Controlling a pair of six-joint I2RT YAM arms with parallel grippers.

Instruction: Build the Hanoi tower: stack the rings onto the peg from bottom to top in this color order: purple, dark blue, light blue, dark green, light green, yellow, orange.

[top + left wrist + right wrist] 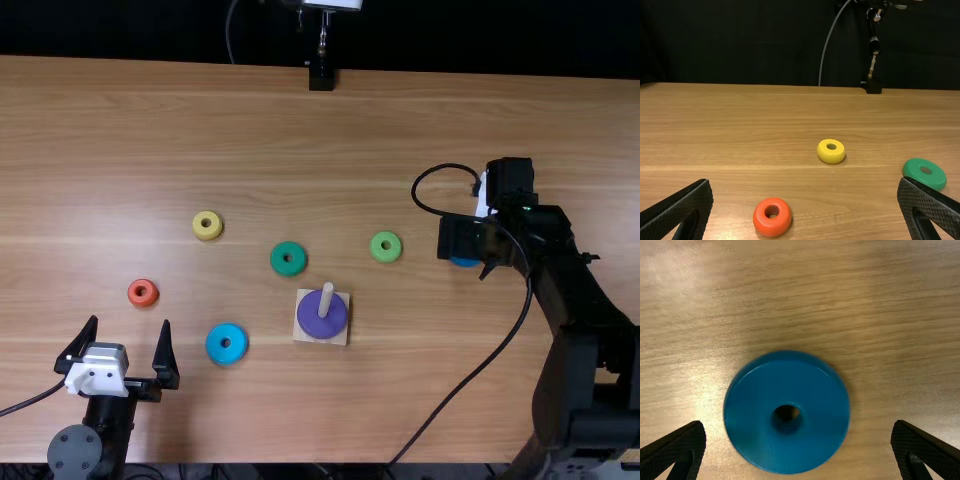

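Observation:
In the top view, the purple ring [322, 315] lies around the peg [326, 296] on its square base [302, 326]. My right gripper [484, 272] is over the dark blue ring [465, 262]; in the right wrist view that dark blue ring [787, 412] lies on the table before my open right gripper [798, 435]. My left gripper [121, 345] stands open at the lower left; its fingers are wide apart in the left wrist view too, with the gripper [805, 192] near the orange ring [772, 217]. Loose on the table are the light blue [227, 343], dark green [289, 258], light green [385, 246] and yellow [207, 225] rings.
A black cable [478, 349] loops from the right arm across the table's right part. At the far edge of the table [300, 150] stands a black mount [321, 77]. The dark green ring is close behind the peg's base.

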